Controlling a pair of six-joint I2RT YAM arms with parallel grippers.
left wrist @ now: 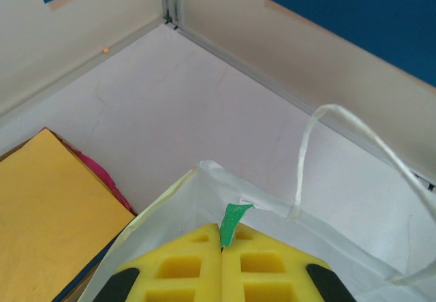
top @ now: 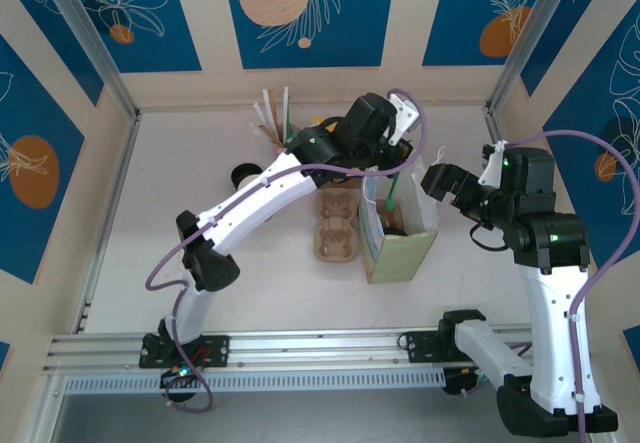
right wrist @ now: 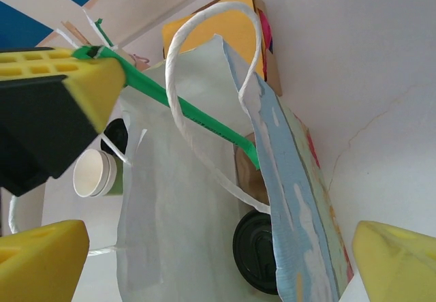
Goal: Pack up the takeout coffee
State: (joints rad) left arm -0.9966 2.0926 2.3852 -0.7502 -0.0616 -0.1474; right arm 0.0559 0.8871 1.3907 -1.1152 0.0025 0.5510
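Starting at the left of the table (top: 180, 163), a clutch of straws (top: 270, 115) stands near the back edge. The cardboard cup carrier (top: 338, 228) lies flat toward the middle, just left of the bag (top: 405, 248). The left arm reaches over both to the bag's mouth. There the left gripper (left wrist: 221, 271) has its yellow pads pressed together on a green straw (right wrist: 197, 123), whose lower end slants down into the bag. From the right wrist, a lidless cup (right wrist: 95, 172) shows its white inside beyond the bag's thin white wall.

The takeout coffee (right wrist: 253, 251) appears to sit inside the bag already, low near its bottom. Its round black lid faces the opening and its green body is hidden. Whether the straw touches the lid I cannot tell. Right of the bag, the right gripper (right wrist: 218, 258) hangs with its pads spread wide, holding nothing and aimed at the bag's mouth.

The cup is probably light, with a soft paper wall that dents under a hard squeeze. The lid is slick plastic, only snapped on, and would likely pop off if used as a handle. If there is drink inside, any tilt risks a spill. The safer hold is around the body just under the lid's rim, gentle and upright. The bag is flimsy, so a reach for the cup must pass between its limp walls and loose handles without dragging them.
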